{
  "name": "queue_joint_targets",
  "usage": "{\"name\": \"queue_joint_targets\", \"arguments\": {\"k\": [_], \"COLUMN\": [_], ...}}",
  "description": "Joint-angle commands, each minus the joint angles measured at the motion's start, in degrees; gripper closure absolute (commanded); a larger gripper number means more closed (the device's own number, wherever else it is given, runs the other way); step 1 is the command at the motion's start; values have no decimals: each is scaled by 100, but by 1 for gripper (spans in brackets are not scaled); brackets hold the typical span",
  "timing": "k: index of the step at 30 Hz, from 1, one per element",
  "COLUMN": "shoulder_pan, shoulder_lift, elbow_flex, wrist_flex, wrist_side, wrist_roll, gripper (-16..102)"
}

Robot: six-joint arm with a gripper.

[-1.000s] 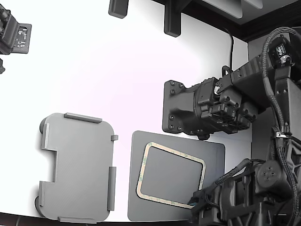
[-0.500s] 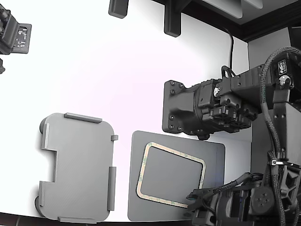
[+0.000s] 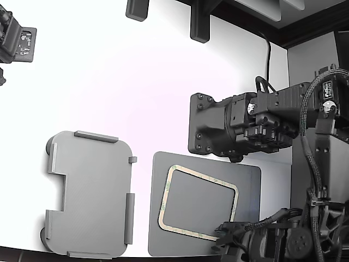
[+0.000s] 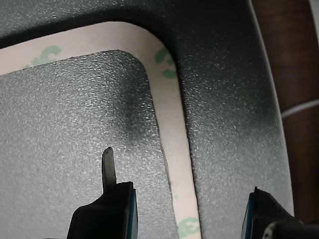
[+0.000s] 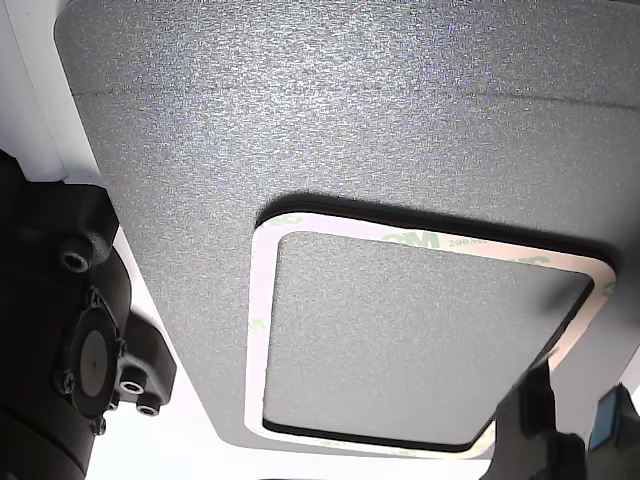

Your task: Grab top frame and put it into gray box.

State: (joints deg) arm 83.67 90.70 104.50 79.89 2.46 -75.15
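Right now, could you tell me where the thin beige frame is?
In the exterior view, the thin beige rectangular frame lies on the dark gray mat, right of the light gray tray.

Work surface: a white tabletop [image 3: 136,82], smooth and matte, brightly and evenly lit, with soft shadows under the items resting on it. A dark brown border [image 3: 305,30] runs along the far edge at the exterior view's upper right. Two dark fixtures [image 3: 199,24] overhang the far edge. A black cable [image 3: 268,52] runs down across the white surface at the exterior view's right.
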Motion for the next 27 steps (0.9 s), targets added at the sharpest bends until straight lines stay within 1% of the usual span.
{"name": "queue_joint_targets", "arguments": {"k": [1,6,9,11,14,21,27], "shoulder_pan": [-35,0,44,44,44,44,44], "shoulder_lift": [44,-149,-334,-439,-492,-492,-501], "elbow_flex": [-141,-246,-492,-659,-773,-756,-694], "wrist_flex": [-9,35,193,299,387,343,229], "wrist_side": [18,105,211,229,237,237,272], "wrist_roll": [-9,-132,-255,-272,-325,-334,-387], "gripper": [-1,5,11,12,18,30,31]}}
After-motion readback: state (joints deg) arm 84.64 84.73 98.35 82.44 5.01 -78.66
